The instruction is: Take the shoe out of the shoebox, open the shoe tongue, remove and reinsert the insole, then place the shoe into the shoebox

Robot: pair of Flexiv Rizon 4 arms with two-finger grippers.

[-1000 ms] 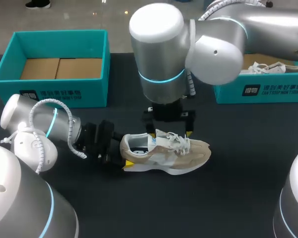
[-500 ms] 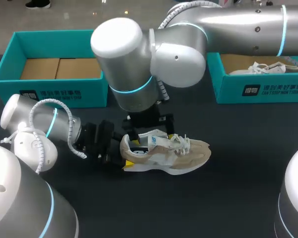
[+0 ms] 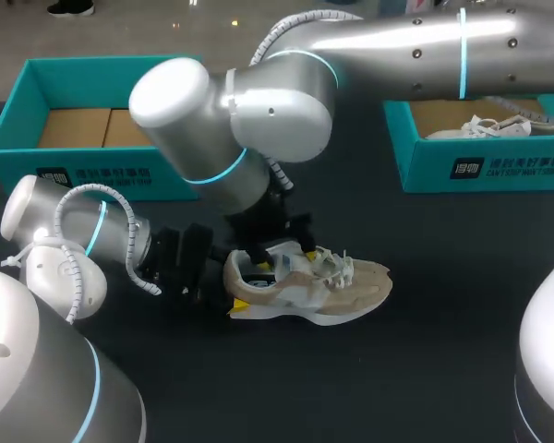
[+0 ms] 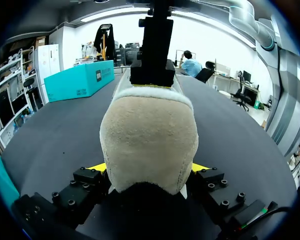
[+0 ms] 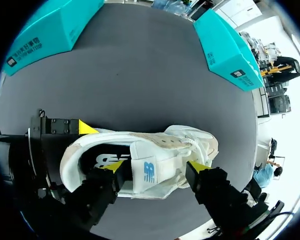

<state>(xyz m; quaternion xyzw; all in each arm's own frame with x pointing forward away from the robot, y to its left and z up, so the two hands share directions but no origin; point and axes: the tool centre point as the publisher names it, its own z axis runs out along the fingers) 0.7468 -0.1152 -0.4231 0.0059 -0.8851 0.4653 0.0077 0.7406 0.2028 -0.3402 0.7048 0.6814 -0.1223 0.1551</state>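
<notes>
Black printed label on front wall of teal shoebox [image 3: 14, 166] at ten o'clock, matching label on second shoebox [image 3: 425, 168] at two o'clock, blue letter logo on tongue [image 5: 149, 172] of shoe [image 5: 170, 145], white logo on insole [image 5: 97, 160], wording not transcribed.

Shoe [image 3: 309, 286] on table [image 3: 425, 369], left end effector [image 4: 149, 169] at heel [image 4: 149, 140], right end effector [image 5: 156, 166] over tongue [image 5: 146, 160]

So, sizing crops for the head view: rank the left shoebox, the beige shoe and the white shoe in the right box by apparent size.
Largest: left shoebox.
Then: beige shoe.
Smallest-looking: white shoe, though it is only partly visible and farther off, so unsure.
</notes>
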